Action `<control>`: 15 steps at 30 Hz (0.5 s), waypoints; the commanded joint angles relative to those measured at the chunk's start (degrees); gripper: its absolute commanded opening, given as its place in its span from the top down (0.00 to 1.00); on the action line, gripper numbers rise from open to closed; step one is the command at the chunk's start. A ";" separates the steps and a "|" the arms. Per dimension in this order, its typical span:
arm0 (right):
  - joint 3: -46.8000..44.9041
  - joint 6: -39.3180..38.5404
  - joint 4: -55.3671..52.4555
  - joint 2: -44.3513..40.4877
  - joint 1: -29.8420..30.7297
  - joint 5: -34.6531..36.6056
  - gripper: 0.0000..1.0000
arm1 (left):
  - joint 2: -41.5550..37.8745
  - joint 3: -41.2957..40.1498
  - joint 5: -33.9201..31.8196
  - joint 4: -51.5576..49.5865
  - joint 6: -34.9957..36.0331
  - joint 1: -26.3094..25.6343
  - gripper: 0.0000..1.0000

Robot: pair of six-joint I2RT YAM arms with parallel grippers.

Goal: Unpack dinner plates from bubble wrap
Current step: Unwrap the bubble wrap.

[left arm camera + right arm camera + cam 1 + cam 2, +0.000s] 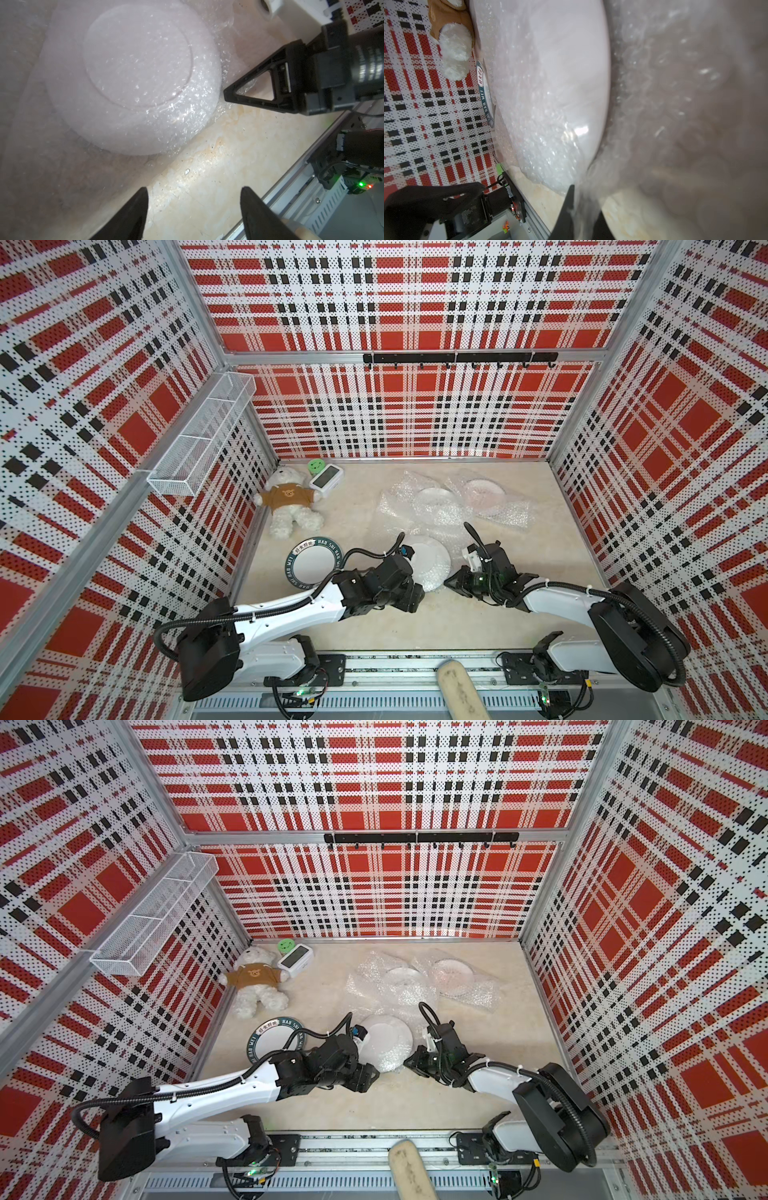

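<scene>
Both fingers (133, 216) of our left gripper (193, 192) stand wide apart over bare table (415, 622) with nothing between them. Those of our right gripper (586, 212) are drawn narrow, and a fold of bubble wrap (675, 93) appears to run between them, so we read that as a pinch on the sheet.

The near plate (133, 79) lies upside down on the table between our two grippers, covered by the wrap. We judge the step to be peeling that sheet off. We should draw the pinched fold low and flat, away from the plate. Our left fingers could steady the rim so the plate neither slides with the sheet nor tips. The plastic looks slippery, so a slow pull seems safer.

For containers, the wire basket (199, 439) on the side wall looks empty in all its compartments. At the back, two plates (482, 491) lie among more wrap, and we cannot tell how fully they are covered. The lettered plate (311, 566) lies bare, just beside the teddy bear (289, 506).
</scene>
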 commanded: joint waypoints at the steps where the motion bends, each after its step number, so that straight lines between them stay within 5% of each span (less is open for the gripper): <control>1: 2.46 -2.22 -4.39 -2.06 0.24 2.51 0.70 | 2.28 0.98 -2.57 -1.52 1.88 -0.03 0.27; 5: 2.88 -2.92 -6.42 -2.47 0.25 3.66 0.61 | 3.56 1.35 -1.91 -0.50 1.96 -0.08 0.27; 15: 3.28 -2.69 -5.63 0.37 0.27 4.23 0.64 | 1.77 0.66 -1.72 -0.33 3.05 1.24 0.25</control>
